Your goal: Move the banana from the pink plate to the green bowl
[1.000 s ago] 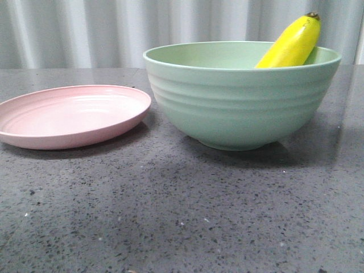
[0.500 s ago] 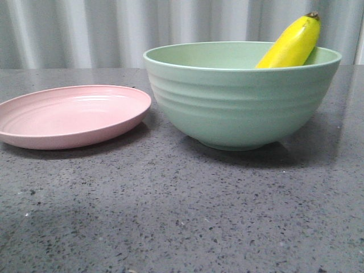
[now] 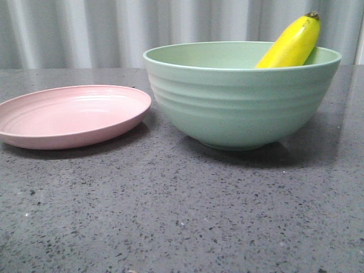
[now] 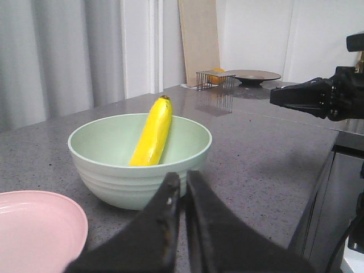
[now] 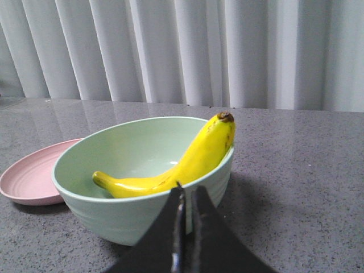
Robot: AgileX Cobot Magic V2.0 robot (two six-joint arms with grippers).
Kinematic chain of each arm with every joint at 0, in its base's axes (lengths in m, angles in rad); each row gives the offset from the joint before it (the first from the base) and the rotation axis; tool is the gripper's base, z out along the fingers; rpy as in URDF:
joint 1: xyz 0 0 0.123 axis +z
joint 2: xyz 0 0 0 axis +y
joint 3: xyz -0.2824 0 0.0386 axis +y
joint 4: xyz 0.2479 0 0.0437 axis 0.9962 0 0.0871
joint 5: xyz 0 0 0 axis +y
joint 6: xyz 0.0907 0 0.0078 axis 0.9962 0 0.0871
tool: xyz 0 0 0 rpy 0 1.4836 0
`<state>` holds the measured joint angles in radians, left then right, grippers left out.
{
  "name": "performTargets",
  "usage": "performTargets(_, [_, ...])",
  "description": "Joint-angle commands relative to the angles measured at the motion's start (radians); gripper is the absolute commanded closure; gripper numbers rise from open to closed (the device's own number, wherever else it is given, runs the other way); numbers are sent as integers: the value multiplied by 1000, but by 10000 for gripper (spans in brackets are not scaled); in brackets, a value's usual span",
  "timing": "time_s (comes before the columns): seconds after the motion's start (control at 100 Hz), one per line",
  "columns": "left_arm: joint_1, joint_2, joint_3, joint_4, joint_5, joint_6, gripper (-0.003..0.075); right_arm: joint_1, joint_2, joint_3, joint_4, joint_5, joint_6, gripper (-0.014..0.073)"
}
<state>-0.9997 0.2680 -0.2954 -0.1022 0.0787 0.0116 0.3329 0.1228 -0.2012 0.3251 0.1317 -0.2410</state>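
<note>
Glossy yellow banana (image 5: pixel 187 165) curving up inside ribbed green bowl (image 3: pixel 239 108), dark tip above rim, both pincers together

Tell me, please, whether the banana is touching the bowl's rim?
Touching. In the right wrist view the banana lies inside the bowl, its upper part leaning directly on the rim, dark tip poking above it.

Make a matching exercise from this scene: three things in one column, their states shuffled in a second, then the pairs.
Things:
1. banana
2. pink plate
3. green bowl
4. left gripper

States:
A. lies bare, nothing on it
B. shut, holding nothing
C. leans on the rim, dark tip sticking up
D. holds the fruit inside

Pairs: 1-C, 2-A, 3-D, 4-B
</note>
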Motion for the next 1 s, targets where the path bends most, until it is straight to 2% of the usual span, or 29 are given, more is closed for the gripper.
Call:
performTargets(0.0, [-6,3,-24,-3,-79,0,741,-5,1,-15,-5,-84,-14,665])
performTargets(0.44, [-6,3,-24,-3,-79,0,741,-5,3,-15,-5,-81,-14,665])
performTargets(0.59, [12,3,18,-3,-172,0,741,-5,3,-15,-5,-81,-14,665])
performTargets(0.8, [154,3,88,0,-250,0,741,-5,3,-15,-5,-81,-14,665])
performTargets(0.99, [383,1,166,0,-253,0,741,-5,3,-15,-5,-81,-14,665])
